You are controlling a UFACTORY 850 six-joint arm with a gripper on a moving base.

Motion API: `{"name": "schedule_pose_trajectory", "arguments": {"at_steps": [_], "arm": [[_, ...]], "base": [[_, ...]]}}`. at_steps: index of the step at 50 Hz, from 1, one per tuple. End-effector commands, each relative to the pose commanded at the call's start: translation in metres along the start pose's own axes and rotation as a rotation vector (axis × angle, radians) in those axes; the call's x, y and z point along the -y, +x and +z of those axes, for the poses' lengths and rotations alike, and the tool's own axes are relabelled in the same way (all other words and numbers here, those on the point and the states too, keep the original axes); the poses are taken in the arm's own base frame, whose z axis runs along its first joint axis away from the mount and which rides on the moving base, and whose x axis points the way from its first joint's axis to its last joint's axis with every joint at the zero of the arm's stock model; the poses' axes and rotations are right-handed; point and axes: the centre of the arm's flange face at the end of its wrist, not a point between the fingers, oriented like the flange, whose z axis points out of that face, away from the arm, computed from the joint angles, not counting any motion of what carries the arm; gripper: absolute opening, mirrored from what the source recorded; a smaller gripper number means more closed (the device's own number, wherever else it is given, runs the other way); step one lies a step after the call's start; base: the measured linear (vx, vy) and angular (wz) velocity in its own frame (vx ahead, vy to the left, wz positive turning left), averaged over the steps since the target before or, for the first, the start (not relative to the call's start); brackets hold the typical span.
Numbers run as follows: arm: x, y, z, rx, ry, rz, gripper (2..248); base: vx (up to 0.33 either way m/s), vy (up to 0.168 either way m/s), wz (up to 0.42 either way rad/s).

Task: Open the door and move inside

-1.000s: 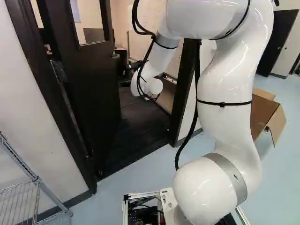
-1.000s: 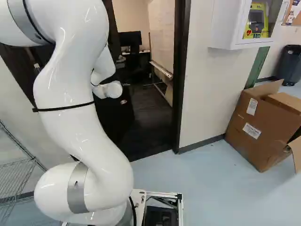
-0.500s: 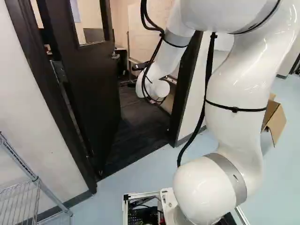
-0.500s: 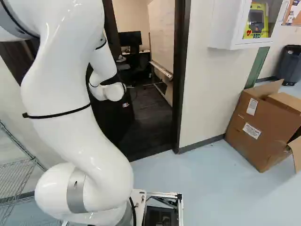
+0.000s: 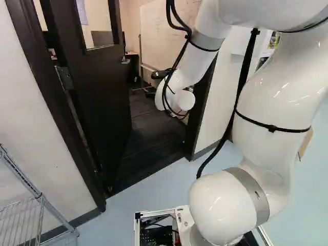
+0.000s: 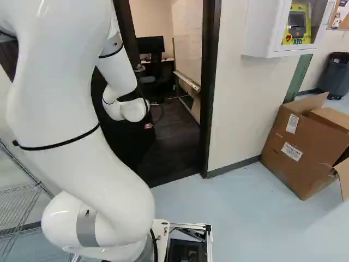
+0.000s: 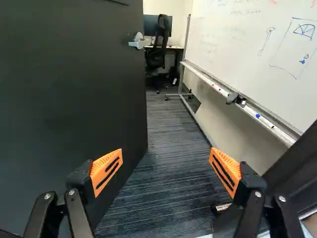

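My gripper [image 5: 161, 75] shows only as a dark part by the white wrist in the left base view, in front of the doorway. The wrist view has the gripper [image 7: 165, 151] open, its orange pads wide apart with nothing between them. The black door [image 5: 97, 102] stands swung inward, hinged at the left of the left base view. Its silver handle [image 7: 138, 42] is on the far edge, ahead of the gripper and touched by neither finger. The dark door frame [image 6: 210, 98] rises on the opening's other side; part of it is close beside one finger in the wrist view.
Inside are dark flooring [image 7: 173, 148], a whiteboard [image 7: 247, 44] with a tray along one side, and a chair [image 7: 158, 44] by a desk at the far end. Outside stand a wire rack [image 5: 25, 215] on the left and a cardboard box [image 6: 305, 147] on the right.
The arm has swung rightward in the left base view, its wrist passing across the doorway toward the right-hand frame. The base, door and frame have not shifted.
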Motion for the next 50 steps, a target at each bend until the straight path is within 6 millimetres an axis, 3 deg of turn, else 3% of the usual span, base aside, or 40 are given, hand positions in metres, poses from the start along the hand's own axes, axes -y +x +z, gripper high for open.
{"name": "schedule_pose_trajectory", "arguments": {"at_steps": [50], "arm": [[-0.045,-0.027,-0.085,0.009,-0.135,0.04,247]], "base": [[0.0,0.0,0.0]]}}
